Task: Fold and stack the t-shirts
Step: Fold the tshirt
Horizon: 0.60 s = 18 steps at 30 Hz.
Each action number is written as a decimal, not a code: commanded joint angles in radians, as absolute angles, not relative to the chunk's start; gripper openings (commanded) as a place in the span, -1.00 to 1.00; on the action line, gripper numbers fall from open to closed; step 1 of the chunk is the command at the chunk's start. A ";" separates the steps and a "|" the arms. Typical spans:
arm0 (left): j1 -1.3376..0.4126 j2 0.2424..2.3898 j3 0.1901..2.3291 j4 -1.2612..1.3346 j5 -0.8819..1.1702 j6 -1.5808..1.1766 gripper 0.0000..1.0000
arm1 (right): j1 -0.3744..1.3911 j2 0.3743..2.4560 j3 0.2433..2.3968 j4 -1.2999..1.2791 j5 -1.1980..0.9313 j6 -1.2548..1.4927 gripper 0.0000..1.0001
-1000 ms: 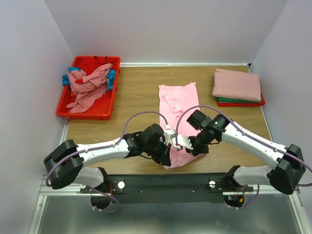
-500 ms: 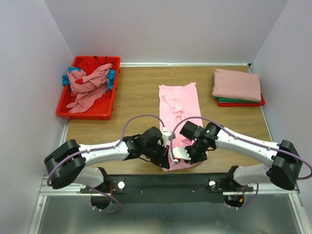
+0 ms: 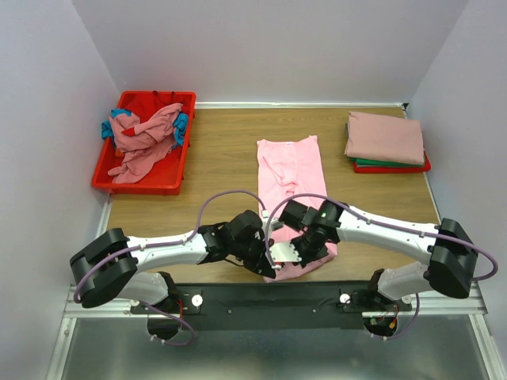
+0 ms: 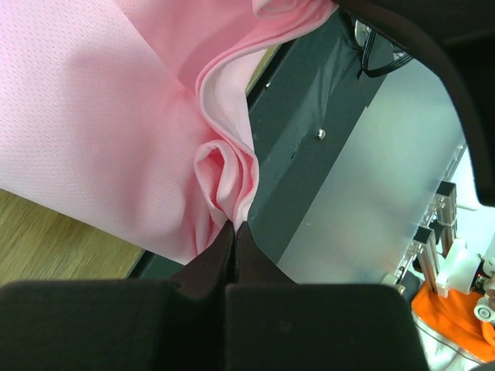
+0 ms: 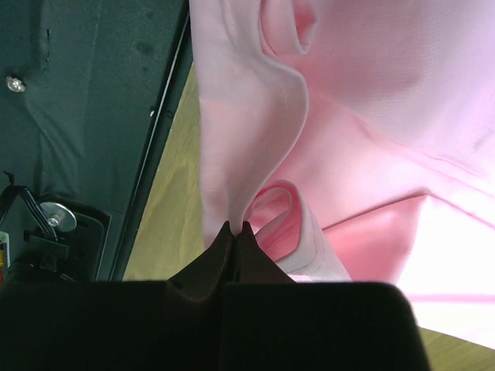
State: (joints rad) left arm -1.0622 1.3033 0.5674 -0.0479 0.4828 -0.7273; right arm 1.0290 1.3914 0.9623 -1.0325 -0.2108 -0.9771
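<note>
A bright pink t-shirt lies lengthwise in the middle of the table, its near end held up close to the front edge. My left gripper is shut on the shirt's near hem at the left. My right gripper is shut on the near hem at the right. Both hold bunched cloth just above the table's front edge. A folded stack, dusty rose shirt on top of green and red ones, lies at the back right. Crumpled dusty rose and teal shirts fill the bin.
The red plastic bin stands at the back left. The black mounting rail runs along the table's near edge, under the grippers. Bare wood lies between the bin and the pink shirt.
Both grippers have moved toward the near edge and closer together, drawing the pink shirt's near end with them. The right arm swung left.
</note>
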 commanded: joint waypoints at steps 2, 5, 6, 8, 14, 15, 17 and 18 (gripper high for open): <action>-1.069 1.289 0.572 -0.028 0.485 -0.727 -1.00 | 1.035 1.335 0.907 -1.037 -0.235 -0.960 -0.99; -1.069 1.299 0.578 -0.028 0.491 -0.716 -1.00 | 1.035 1.283 0.867 -1.052 -0.222 -0.953 -0.99; -1.069 1.304 0.580 -0.028 0.489 -0.713 -1.00 | 1.035 1.272 0.842 -1.057 -0.210 -0.948 -0.99; -1.069 1.315 0.586 -0.028 0.492 -0.706 -1.00 | 1.035 1.240 0.813 -1.069 -0.201 -0.940 -0.99; -1.069 1.330 0.601 -0.031 0.491 -0.698 -1.00 | 1.037 1.171 0.775 -1.097 -0.121 -0.920 -0.99; -1.069 1.330 0.603 -0.031 0.492 -0.698 -1.00 | 1.037 1.166 0.775 -1.100 -0.123 -0.919 -0.99; -1.069 1.335 0.603 -0.032 0.491 -0.698 -1.00 | 1.035 1.160 0.775 -1.098 -0.153 -0.916 -0.99; -1.069 1.333 0.603 -0.032 0.492 -0.698 -1.00 | 1.035 1.161 0.772 -1.098 -0.166 -0.917 -0.99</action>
State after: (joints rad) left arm -1.0626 1.3231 0.5819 -0.0364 0.4831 -0.7177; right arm 1.0325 1.1805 0.7860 -1.0634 -0.1734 -0.9348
